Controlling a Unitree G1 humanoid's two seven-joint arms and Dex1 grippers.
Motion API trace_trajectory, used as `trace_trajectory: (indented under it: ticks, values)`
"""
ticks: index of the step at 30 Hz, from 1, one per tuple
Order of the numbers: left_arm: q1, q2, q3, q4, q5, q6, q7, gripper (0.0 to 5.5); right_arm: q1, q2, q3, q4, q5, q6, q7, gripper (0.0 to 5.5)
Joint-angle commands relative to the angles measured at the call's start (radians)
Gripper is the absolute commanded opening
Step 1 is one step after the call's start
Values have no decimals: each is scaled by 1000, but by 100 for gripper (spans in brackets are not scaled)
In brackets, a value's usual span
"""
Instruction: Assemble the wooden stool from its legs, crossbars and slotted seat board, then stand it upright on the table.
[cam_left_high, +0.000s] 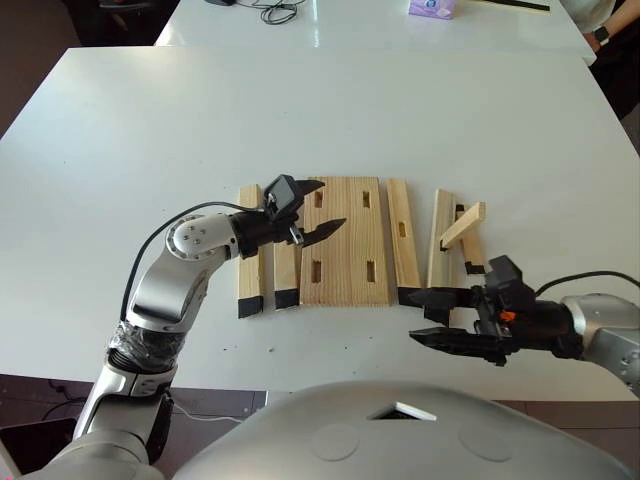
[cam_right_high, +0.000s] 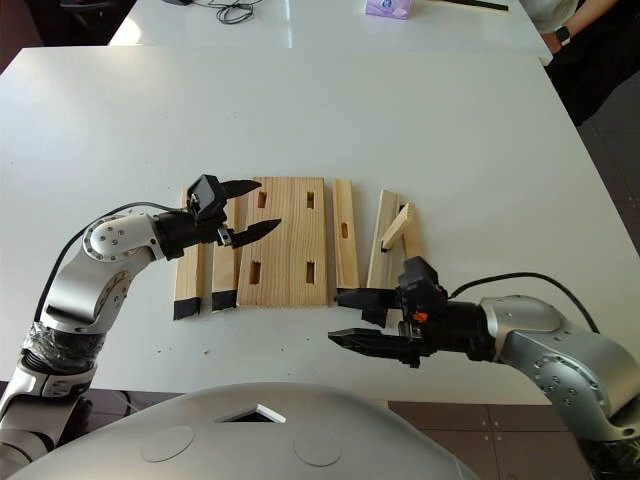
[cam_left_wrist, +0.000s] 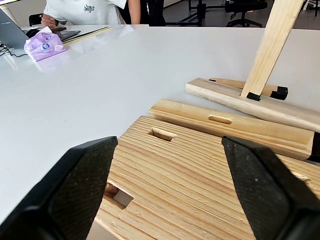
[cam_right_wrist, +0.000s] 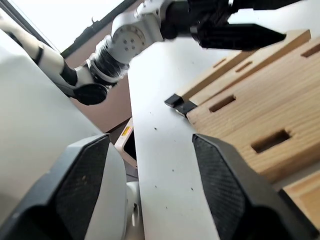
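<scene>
Table (cam_left_high: 300, 110); seat board (cam_left_high: 345, 250) beneath left tool (cam_left_high: 333, 203)

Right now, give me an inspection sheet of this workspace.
Surface: white table, a few dark specks near its front edge.
Job's things: slotted seat board lying flat; two legs on its left, one leg on its right, then another leg with a crossbar rising aslant from it. Nothing else assembled.
Clutter: purple packet on the far table.
Grippers: left gripper open over the board's left part; right gripper open, in front of the right-hand legs.
Cables: arm cables; loose cables on the far table.
Surroundings: a person at the far table, chairs beyond.
</scene>
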Motion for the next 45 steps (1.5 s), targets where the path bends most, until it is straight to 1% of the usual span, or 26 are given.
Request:
trace_trajectory:
  ticks: [1,5,12,16,20,22,24,27,29,32,35,40,45]
  values:
    - [-6,5,-6,-6,2,13,-2,388,-30,42,112,91,-149,-69,14,306]
    - [-10,8,-8,-5,1,15,-7,388,-24,22,178,166,-274,-131,59,306]
    - [-6,11,-8,-6,2,14,-7,388,-17,-28,196,239,-414,-212,107,306]
    - [5,8,-7,-17,3,17,4,388,-25,-42,178,267,-448,-243,120,306]
    - [9,6,-4,-20,3,19,10,388,-11,-66,136,264,-442,-255,144,306]
    - [12,5,-2,-22,2,20,13,388,5,-76,104,250,-429,-259,155,306]
    - [16,5,0,-24,2,18,16,388,23,-70,43,209,-379,-236,147,306]
    - [33,6,9,-35,1,19,26,388,19,-45,-82,124,-288,-170,67,306]
    - [49,6,15,-45,1,19,38,388,10,-13,-150,71,-267,-115,-44,306]
    - [66,2,17,-57,3,20,53,388,13,42,-175,7,-310,-74,-202,306]
    - [72,1,20,-62,3,21,63,388,46,78,-187,-27,-337,-16,-320,306]
    - [86,5,31,-70,1,19,74,388,134,120,-234,-69,-327,78,-419,306]
    - [111,-9,37,-83,8,16,110,388,108,136,-268,-93,-299,128,-455,306]
